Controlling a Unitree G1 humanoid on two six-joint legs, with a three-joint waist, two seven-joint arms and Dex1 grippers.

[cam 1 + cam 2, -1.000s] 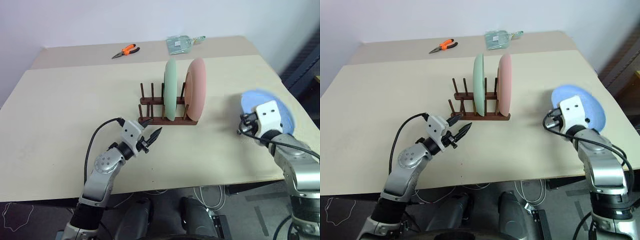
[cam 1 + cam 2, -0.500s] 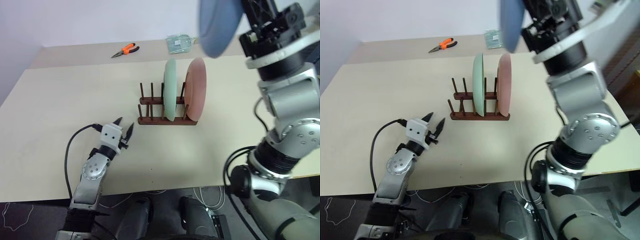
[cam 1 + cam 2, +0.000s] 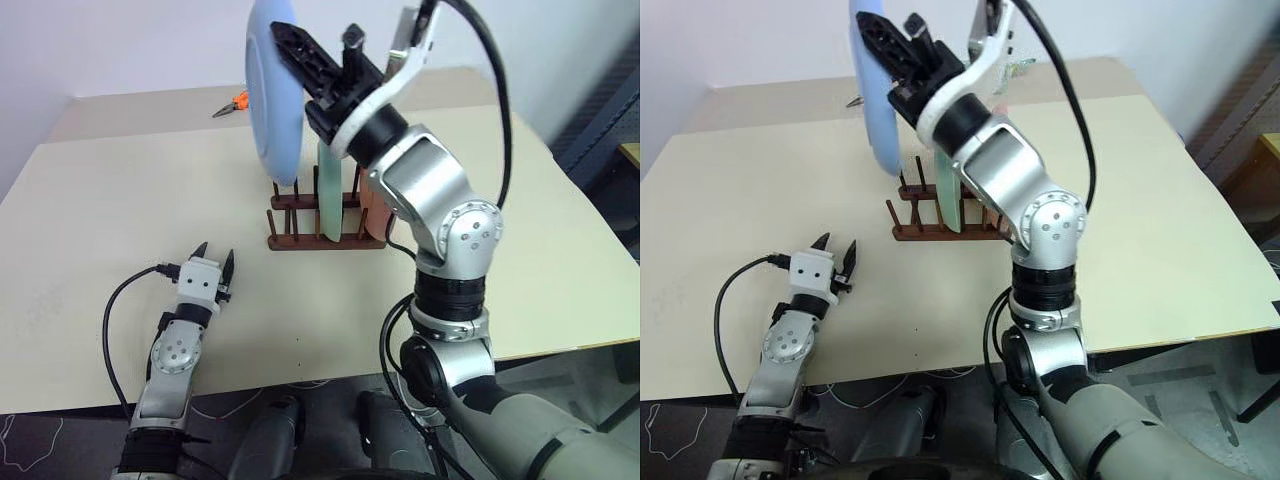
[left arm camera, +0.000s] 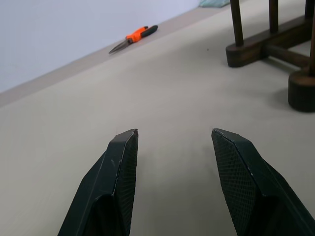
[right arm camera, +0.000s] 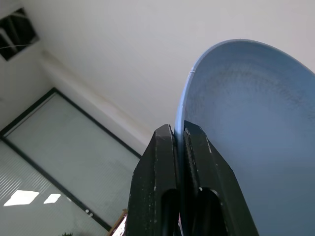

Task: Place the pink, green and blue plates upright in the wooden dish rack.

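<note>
Fingers first: in the left eye view I am seeing the right gripper (image 3: 300, 50) pinching the rim of the blue plate (image 3: 272, 100), holding it on edge, high above the wooden dish rack (image 3: 300, 225). The green plate (image 3: 329, 190) is already standing upright between the pegs, and the pink plate (image 3: 372, 205) is peeking out behind my right arm, also in the rack. The left gripper (image 3: 212, 256) is resting low over the surface (image 3: 100, 200), near the rack's front left, fingers parted and carrying nothing.

In the right eye view I am getting the same layout: the blue plate is hanging above the empty slots at the rack's left end, beside the green plate, not touching the pegs. Orange pliers (image 3: 853, 100) are lying at the far edge.

In the left wrist view I am looking between two spread black fingers (image 4: 118, 177) at bare surface, with the rack's near pegs and base off to one side.

In the right wrist view I am seeing both fingers (image 5: 157, 182) clamped tight on the blue plate's rim, the plate rising past them.

As I judge it, I am on the last plate, in the carry-over stage. The next move calls for lining the plate's edge up with a free gap between pegs, lowering it straight down without knocking the green plate, and only then releasing.
</note>
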